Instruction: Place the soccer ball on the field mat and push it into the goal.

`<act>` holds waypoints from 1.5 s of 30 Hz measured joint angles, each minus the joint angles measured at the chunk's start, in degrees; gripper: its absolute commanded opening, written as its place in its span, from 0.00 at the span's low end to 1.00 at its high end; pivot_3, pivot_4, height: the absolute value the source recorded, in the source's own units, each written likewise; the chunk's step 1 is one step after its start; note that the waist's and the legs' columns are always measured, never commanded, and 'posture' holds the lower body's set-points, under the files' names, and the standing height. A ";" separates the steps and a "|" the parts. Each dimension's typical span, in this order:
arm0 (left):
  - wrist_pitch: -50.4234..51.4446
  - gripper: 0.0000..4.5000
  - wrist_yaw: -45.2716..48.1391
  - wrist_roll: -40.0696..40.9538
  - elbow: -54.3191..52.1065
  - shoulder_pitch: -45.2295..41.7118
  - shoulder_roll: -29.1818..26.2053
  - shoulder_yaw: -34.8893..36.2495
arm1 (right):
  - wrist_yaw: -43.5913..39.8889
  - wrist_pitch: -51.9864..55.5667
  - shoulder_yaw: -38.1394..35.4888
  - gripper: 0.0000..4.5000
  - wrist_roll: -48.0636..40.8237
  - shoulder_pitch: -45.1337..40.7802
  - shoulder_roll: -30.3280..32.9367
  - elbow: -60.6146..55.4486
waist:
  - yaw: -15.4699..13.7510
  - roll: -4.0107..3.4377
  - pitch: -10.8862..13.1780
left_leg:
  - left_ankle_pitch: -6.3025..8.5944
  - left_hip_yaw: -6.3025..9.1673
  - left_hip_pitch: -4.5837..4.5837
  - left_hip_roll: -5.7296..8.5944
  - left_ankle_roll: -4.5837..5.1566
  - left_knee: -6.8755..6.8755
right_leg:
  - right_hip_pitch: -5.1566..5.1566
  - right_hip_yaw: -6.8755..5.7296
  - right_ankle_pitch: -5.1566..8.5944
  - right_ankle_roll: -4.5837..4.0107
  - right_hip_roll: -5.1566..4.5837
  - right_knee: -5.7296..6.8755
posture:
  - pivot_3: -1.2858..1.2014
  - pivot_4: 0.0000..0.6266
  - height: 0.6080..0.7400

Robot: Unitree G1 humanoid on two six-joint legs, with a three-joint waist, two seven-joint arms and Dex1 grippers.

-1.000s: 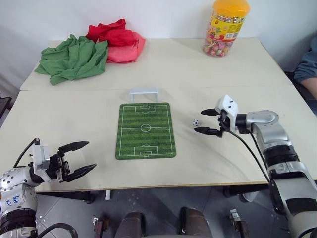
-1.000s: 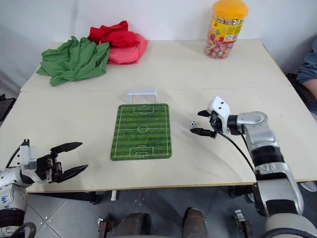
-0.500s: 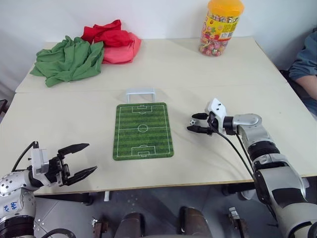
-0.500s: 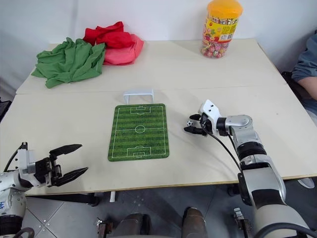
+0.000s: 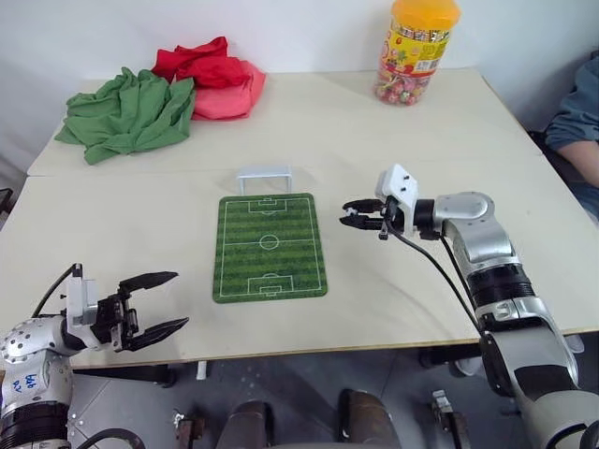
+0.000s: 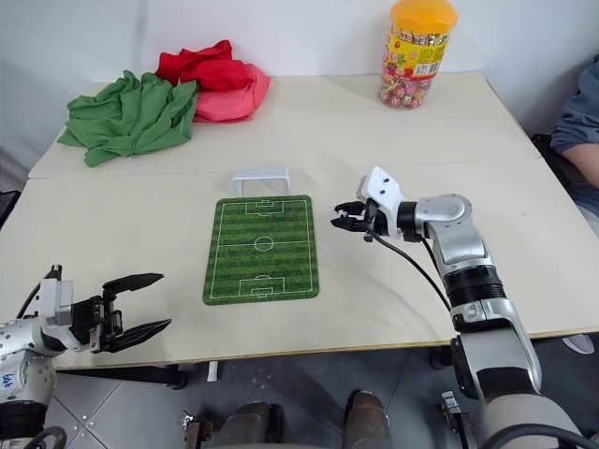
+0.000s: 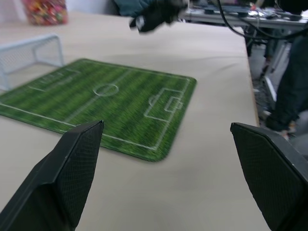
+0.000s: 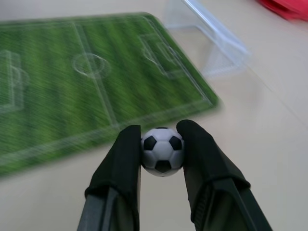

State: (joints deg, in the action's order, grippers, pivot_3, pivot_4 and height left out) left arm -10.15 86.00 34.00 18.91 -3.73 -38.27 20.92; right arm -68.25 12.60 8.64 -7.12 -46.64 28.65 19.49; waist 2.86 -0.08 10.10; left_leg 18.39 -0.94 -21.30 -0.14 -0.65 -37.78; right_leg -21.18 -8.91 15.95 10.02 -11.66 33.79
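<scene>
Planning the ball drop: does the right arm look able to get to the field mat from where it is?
Probably yes. The right gripper, shut on the soccer ball, hangs just beside the field mat, with nothing between them.

- The field mat (image 6: 262, 249) lies flat near the middle of the pale table (image 6: 309, 131).
- The goal (image 6: 260, 179) stands just beyond the mat's far short edge.
- The right gripper (image 6: 343, 216) hangs just off the mat's right side, its 2 black fingers drawn close together.
- The left gripper (image 6: 140, 304) sits at the table's near-left edge, fingers spread.
- A green cloth (image 6: 131, 114), a red cloth (image 6: 215, 79) and a candy jar (image 6: 414, 51) occupy the far side.
</scene>
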 measured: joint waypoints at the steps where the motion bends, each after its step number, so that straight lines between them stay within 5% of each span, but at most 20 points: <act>1: -0.38 1.00 0.00 -0.35 0.13 -0.06 -0.22 -0.36 | -0.60 3.50 1.38 0.19 -0.67 0.95 -0.04 -4.47 | -0.04 0.00 0.00 | 0.00 -0.01 0.00 0.00 0.00 0.00 | -0.01 0.00 0.00 0.00 0.00 0.00 | 0.52 0.24 1.00; 5: -1.82 1.00 0.00 -0.87 2.56 -0.45 -0.89 -0.77 | -1.42 14.37 7.45 0.19 -3.06 3.50 -1.52 -17.96 | -0.25 0.00 0.00 | 0.02 -0.11 -0.02 0.00 0.01 0.00 | -0.11 0.02 0.00 0.00 -0.01 0.04 | 0.52 0.24 1.00; 10: -4.46 1.00 0.00 -1.63 4.89 1.23 -1.64 -0.85 | 0.79 15.90 15.64 0.19 -0.31 4.34 -5.83 -20.90 | -0.37 0.02 -0.01 | 0.05 -0.25 -0.02 -0.05 -0.01 0.02 | -0.27 0.02 0.00 0.00 0.00 0.12 | 0.52 0.24 1.00; 18: -7.19 1.00 -0.05 -1.65 6.08 3.24 -1.63 -0.61 | 3.33 11.41 21.38 0.19 4.09 0.82 -13.35 -10.67 | -0.85 0.03 -0.02 | 0.07 -0.33 -0.02 -0.08 0.01 -0.03 | -0.31 0.02 -0.04 -0.06 0.01 0.14 | 0.52 0.24 1.00; 32: -7.26 1.00 -0.11 -0.40 3.87 5.59 -1.10 1.10 | -0.68 2.87 22.41 0.19 6.92 -1.72 -15.05 0.04 | -0.67 0.04 -0.02 | 0.11 -0.39 0.01 -0.24 -0.05 -0.03 | -0.34 0.01 -0.03 -0.07 0.13 0.15 | 0.52 0.24 1.00; 41: -7.36 1.00 -0.91 -0.41 3.78 5.27 -0.98 1.54 | -1.41 2.28 22.28 0.85 6.91 -1.78 -15.52 0.24 | -0.70 0.04 -0.02 | 0.12 -0.43 0.02 -0.31 -0.08 -0.03 | -0.35 0.01 -0.04 -0.09 0.19 0.14 | 0.52 0.24 1.00; 45: -7.29 1.00 -1.41 -0.41 3.78 4.34 -0.77 1.54 | -1.45 2.81 21.25 0.85 6.32 -1.78 -15.37 -0.88 | -0.71 0.03 -0.02 | 0.14 -0.44 0.01 -0.38 -0.11 -0.03 | -0.37 0.01 -0.04 -0.09 0.25 0.14 | 0.52 0.24 1.00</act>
State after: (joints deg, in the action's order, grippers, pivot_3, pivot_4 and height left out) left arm -17.44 84.59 33.59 22.69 0.61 -39.05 22.46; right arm -69.70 15.41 29.89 -0.80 -48.42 13.28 18.60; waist 2.15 -0.05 10.08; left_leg 18.54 -1.39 -21.29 -0.52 -0.75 -37.81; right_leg -21.54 -8.90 15.91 9.92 -11.41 33.92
